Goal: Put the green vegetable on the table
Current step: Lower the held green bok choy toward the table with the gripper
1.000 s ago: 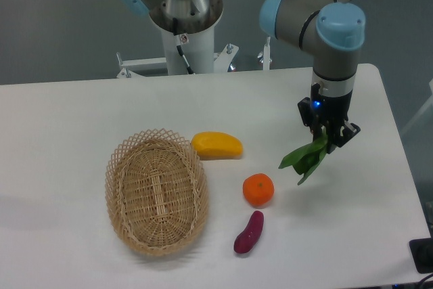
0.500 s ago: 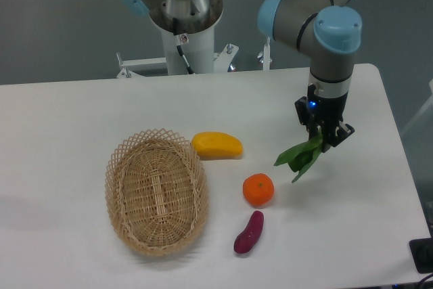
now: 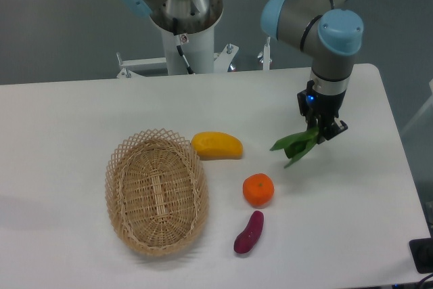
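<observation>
A grey wall stands behind the white table (image 3: 81,113), where a wicker basket (image 3: 156,191) sits left of centre. At the basket's 2 o'clock lies a yellow fruit (image 3: 216,145); an orange (image 3: 258,189) rests at the fruit's 5 o'clock, and a purple sweet potato (image 3: 249,232) lies just below the orange. At the orange's 1 o'clock the gripper (image 3: 321,128) points down, clamped on the stem end of the green vegetable (image 3: 293,147), whose leaves trail toward 8 o'clock above the tabletop.
</observation>
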You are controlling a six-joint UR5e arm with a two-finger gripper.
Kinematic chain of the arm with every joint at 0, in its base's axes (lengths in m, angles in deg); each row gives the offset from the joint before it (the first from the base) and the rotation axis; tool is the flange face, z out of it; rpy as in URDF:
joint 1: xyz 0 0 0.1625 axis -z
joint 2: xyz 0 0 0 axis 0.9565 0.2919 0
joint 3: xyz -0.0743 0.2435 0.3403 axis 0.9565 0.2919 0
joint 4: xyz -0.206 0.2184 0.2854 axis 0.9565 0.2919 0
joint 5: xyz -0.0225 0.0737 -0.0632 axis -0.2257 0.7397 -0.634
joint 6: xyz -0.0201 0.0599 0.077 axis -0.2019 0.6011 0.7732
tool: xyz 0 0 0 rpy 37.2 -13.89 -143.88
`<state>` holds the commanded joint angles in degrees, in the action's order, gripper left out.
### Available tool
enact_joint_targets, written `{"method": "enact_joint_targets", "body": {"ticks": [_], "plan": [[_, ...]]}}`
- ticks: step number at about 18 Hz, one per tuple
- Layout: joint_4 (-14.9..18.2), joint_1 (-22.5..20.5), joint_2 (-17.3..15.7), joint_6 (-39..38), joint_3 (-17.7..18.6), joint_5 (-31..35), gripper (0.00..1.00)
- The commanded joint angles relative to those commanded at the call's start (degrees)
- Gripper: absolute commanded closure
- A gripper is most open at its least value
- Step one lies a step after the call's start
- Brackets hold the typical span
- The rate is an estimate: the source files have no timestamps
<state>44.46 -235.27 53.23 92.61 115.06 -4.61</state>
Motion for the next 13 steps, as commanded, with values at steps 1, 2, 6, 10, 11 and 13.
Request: {"method": "enact_joint_targets", "body": {"ticks": [1,2,6,10,11,13], "plan": [[0.1,0.0,0.0,0.5,0.3,0.0,0.61],[0.1,0.2,0.0,1.3,0.9,0.2,0.61],[0.1,0.5,0.0,1.9,3.7,0.1,0.61],[0.0,0.7,0.1,1.6,6.0,-0.1,0.57],[0.0,0.9,0.2,1.5,6.1,-0.1,0.55],[0.0,0.9,0.2,1.4,5.9,-0.1,0.34]]}}
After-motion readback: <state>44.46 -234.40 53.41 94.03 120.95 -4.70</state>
